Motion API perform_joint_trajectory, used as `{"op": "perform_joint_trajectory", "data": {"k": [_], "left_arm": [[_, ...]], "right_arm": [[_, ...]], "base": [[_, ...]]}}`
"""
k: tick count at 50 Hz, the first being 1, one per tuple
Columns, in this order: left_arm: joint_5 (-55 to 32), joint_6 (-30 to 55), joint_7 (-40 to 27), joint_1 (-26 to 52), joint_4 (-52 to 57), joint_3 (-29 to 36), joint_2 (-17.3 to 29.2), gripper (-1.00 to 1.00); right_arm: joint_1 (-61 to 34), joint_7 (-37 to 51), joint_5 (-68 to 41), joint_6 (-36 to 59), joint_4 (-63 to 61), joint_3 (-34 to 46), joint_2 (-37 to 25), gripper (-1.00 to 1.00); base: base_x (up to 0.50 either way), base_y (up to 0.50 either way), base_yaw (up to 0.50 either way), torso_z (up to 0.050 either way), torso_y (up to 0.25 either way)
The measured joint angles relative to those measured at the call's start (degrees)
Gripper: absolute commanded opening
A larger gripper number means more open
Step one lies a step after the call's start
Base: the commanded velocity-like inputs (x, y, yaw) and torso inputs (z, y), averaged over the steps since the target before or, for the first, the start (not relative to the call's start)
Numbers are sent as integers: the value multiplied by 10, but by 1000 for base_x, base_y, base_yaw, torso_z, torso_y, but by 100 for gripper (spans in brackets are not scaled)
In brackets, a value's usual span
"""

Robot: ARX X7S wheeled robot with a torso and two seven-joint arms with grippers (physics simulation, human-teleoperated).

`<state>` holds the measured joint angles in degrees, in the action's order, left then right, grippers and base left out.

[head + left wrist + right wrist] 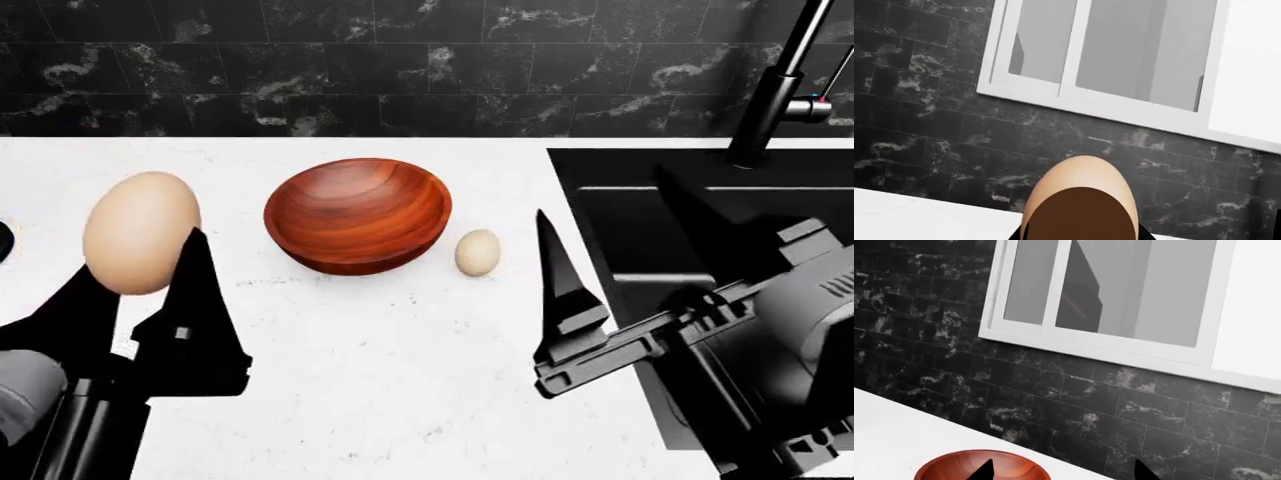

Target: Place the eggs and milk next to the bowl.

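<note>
Low in the left wrist frame, we saw our left gripper (1081,235) clamped on a tan egg (1081,175) before black tile and a white window (1121,95). Across the head frame, the bowl (356,215) sat upper centre on the counter (400,370), a second egg (477,252) just right of it; our right gripper (627,270) stood wide, holding nothing. Bottom-left in the right wrist frame lay the bowl's rim.

A white stone countertop (400,380) runs beneath a wall of black marble tiles (334,60), with a black sink (627,200) and dark faucet (781,85) at one end and a white-framed window (1121,347) above
</note>
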<state>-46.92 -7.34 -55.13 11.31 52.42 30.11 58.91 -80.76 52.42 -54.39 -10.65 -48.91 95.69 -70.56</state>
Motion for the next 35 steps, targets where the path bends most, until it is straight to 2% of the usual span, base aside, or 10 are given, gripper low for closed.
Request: {"op": "perform_joint_trajectory", "data": {"k": [12,35], "left_arm": [[-43,73,-11,40,-8,24,-5,-100],[-95,132,11,88,-104,56,-61,-100]], "right_arm": [[20,8,26,-21,-5,3,-8,100],[41,12,46,-44,-3,6,-19,100]], "base": [[0,0,0,0,0],[0,0,0,0,0]]}}
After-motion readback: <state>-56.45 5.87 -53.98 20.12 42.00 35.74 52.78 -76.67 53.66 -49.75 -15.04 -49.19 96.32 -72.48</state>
